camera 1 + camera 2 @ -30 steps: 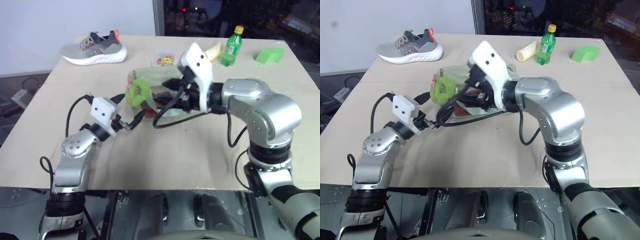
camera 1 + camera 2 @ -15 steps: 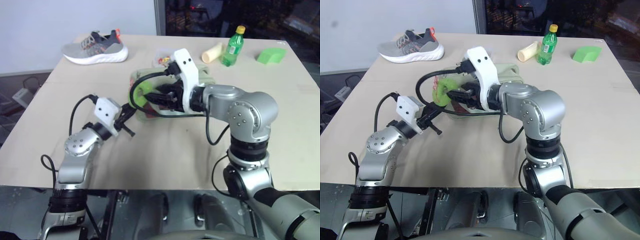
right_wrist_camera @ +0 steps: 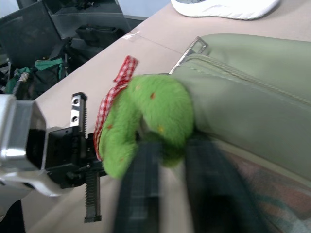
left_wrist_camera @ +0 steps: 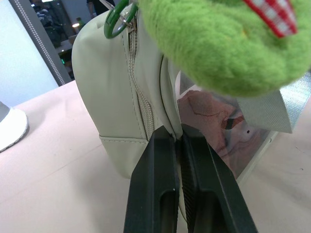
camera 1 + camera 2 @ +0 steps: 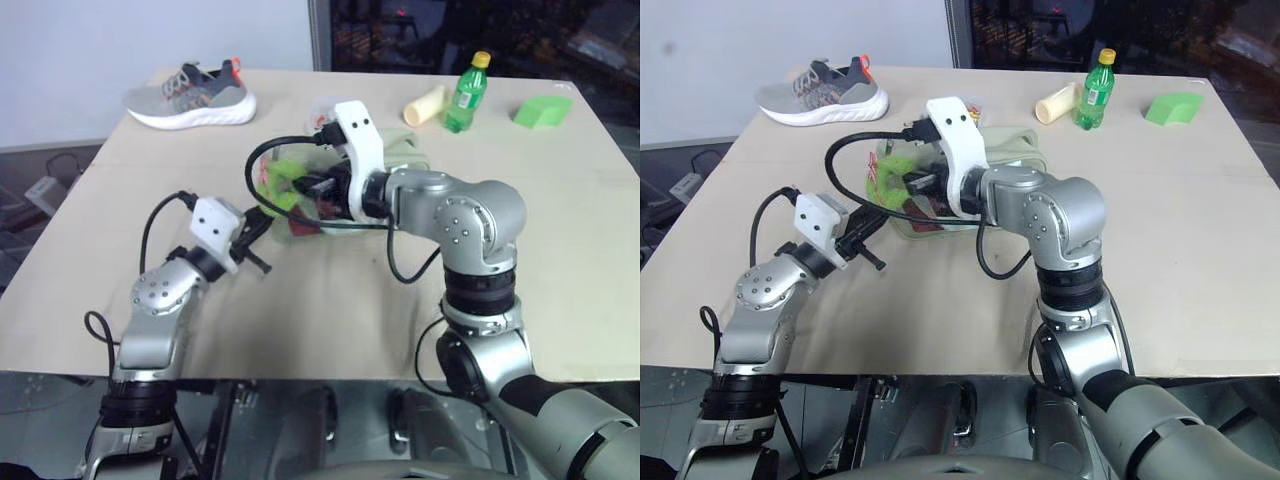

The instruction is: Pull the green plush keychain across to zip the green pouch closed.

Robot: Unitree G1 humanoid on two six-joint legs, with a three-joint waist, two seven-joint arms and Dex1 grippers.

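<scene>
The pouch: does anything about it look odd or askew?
Nothing looks damaged. The pouch stands upright on the table; the keychain hangs at its zipper end, a checked ribbon trailing from it.

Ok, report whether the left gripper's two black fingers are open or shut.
Shut. In the left wrist view the left gripper's fingers press together, pinching the end seam of the pale sage-green fabric pouch.

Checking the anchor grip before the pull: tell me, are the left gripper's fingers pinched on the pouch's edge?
Yes: in the left wrist view the left gripper has its fingers shut on the end seam of the green pouch.
</scene>
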